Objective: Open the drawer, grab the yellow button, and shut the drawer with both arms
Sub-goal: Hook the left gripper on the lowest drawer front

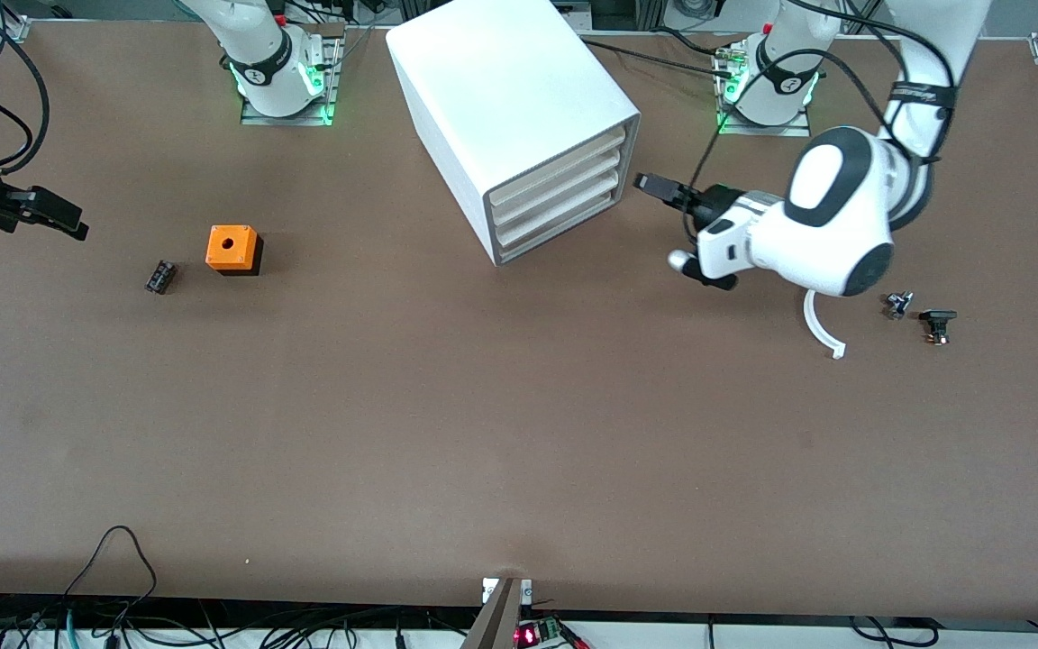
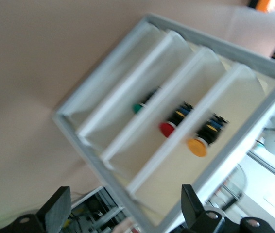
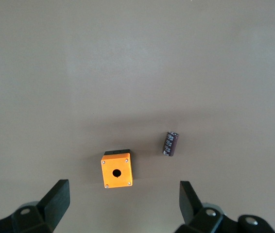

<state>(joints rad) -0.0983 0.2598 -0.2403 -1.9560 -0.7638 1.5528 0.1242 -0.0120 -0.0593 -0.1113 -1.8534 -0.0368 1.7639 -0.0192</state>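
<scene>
Facing the cabinet (image 1: 519, 117) front, left pincer (image 1: 663, 191) hovered just beside the top drawer (image 1: 564, 155), fingers (image 2: 55, 209) spread apart, empty. Inside that drawer, seen through the left wrist view, lay the button (image 2: 203, 138), orange-yellow cap outward. Waiting over the table's (image 1: 483, 433) right-arm end, right pincer (image 1: 46, 214) hung apart near the orange cube (image 1: 232, 249) and small black part (image 1: 160, 276).
</scene>
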